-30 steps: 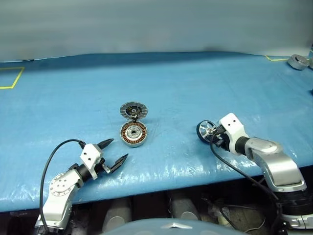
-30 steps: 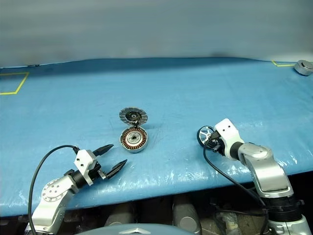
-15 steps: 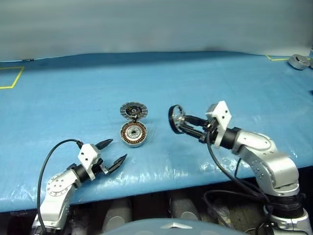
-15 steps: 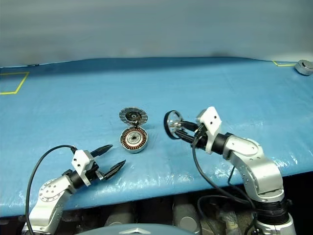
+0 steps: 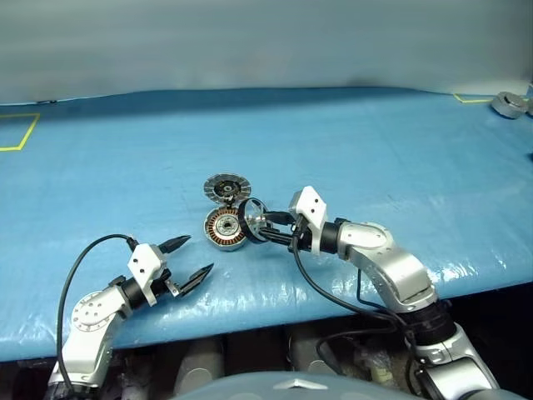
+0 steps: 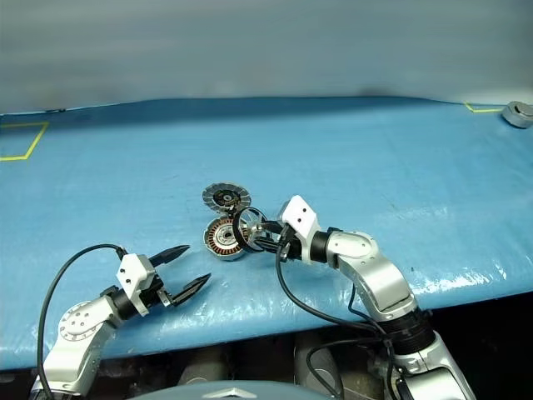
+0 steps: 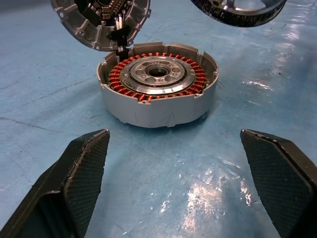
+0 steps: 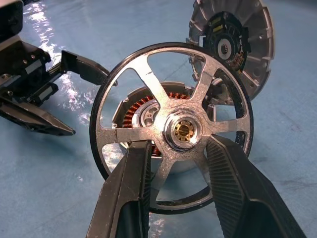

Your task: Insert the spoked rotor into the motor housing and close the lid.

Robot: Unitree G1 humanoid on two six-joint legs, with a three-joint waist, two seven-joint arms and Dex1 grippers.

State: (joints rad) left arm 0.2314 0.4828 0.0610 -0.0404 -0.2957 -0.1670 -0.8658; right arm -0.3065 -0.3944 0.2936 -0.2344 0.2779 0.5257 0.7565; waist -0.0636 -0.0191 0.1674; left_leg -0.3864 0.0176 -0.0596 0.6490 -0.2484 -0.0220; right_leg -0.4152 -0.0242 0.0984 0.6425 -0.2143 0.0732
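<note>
Black-rimmed spoked rotor [image 8: 173, 130] with silver spokes, brass hub; grey motor housing [image 7: 158, 88] ringed by copper-red windings; grey ribbed lid [image 5: 227, 187]; blue tabletop [image 5: 375, 142].

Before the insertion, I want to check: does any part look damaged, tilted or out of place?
Nothing looks damaged. The spoked rotor stands on edge in the right end effector, not yet level over the motor housing. The lid is open.

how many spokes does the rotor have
6, all seen in the right wrist view, fanning out from the hub of the rotor held in the right end effector.
</note>
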